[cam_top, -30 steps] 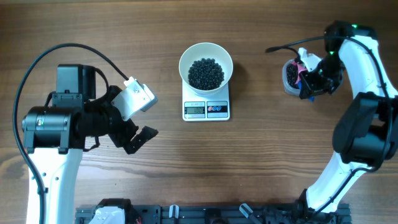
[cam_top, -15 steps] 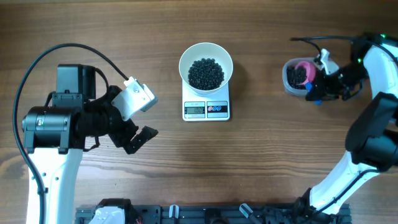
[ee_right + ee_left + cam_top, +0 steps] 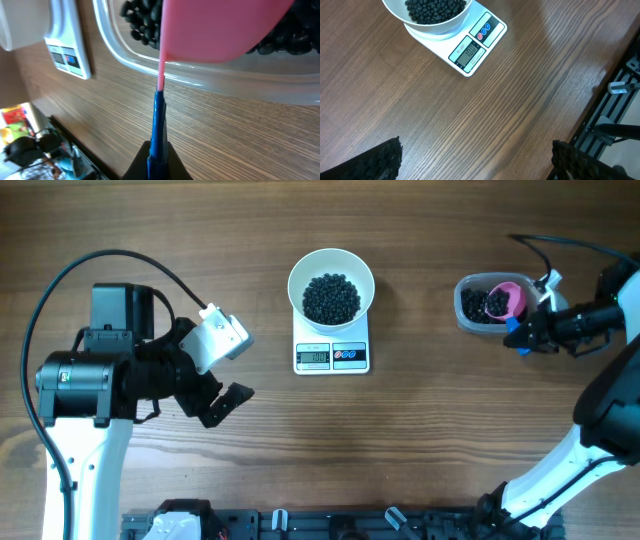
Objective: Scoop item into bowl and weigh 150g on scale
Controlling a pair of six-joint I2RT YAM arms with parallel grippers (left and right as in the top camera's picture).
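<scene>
**A:** Item one, middle of the tabletop (image 3: 420,440)?

**B:** Scale (image 3: 331,356), white and rectangular, with its display and three buttons on the front edge. The digits are too small to read. The bowl (image 3: 296,280), white and round, stands on the scale and covers its rear part. Beads (image 3: 331,298), small, black and matte, lie heaped in the bottom of the bowl.

**A:** Item two, right side?

**B:** Clear tub (image 3: 462,320), well apart from the scale, with more of the same beads inside. A pink scoop (image 3: 510,298) sits with its cup in the tub over the beads. Its thin handle reaches out over the tub wall.

**A:** Right pincer (image 3: 158,125)?

**B:** Clenched on the scoop's handle. The black fingertips are pressed together around the handle's blue end, just outside the tub wall.

**A:** Left pincer (image 3: 477,167)?

**B:** Released, with the jaws spread wide and nothing between them. It hangs over bare tabletop on the left, well apart from the scale and touching nothing.
</scene>
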